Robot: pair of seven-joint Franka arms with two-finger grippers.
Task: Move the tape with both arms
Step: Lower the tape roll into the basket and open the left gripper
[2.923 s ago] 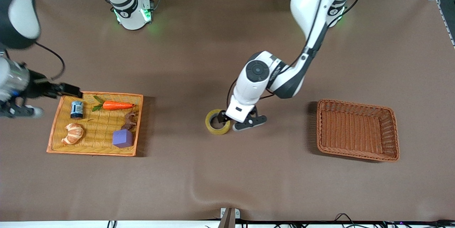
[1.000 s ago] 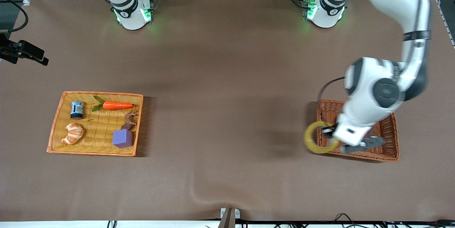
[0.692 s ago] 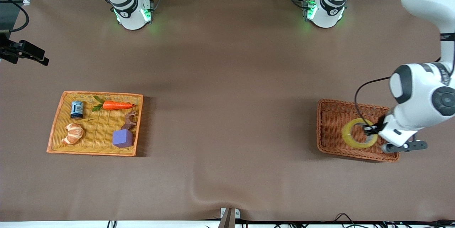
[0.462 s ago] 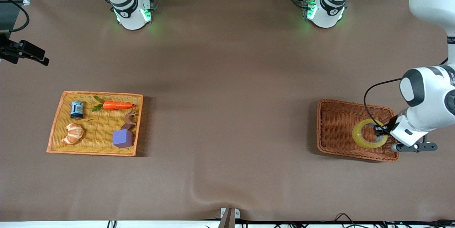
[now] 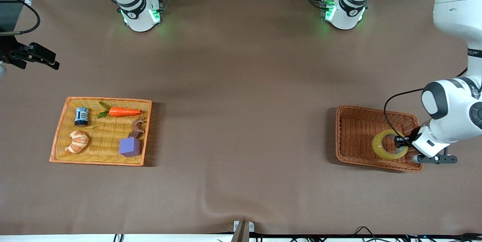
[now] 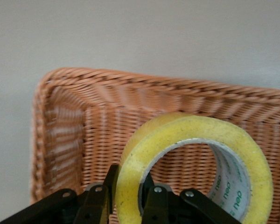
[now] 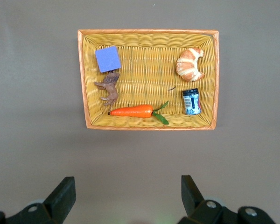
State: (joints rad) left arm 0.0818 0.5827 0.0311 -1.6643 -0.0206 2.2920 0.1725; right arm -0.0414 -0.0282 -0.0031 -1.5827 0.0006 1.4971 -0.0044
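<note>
The tape, a yellowish ring with a grey core, hangs over the brown wicker basket at the left arm's end of the table. My left gripper is shut on the roll's wall, one finger inside the ring and one outside; the left wrist view shows the tape pinched between the fingers, with the basket beneath. My right gripper is open and empty, high over the bare table beside the yellow tray; in the front view it sits at the picture's edge.
The yellow wicker tray at the right arm's end holds a carrot, a small can, a croissant, a brown toy animal and a purple cube. The brown cloth has a ripple near the front edge.
My left arm carried the tape from the table's middle to the brown basket and has lowered it a little over the basket. The right arm pulled back and rose.
</note>
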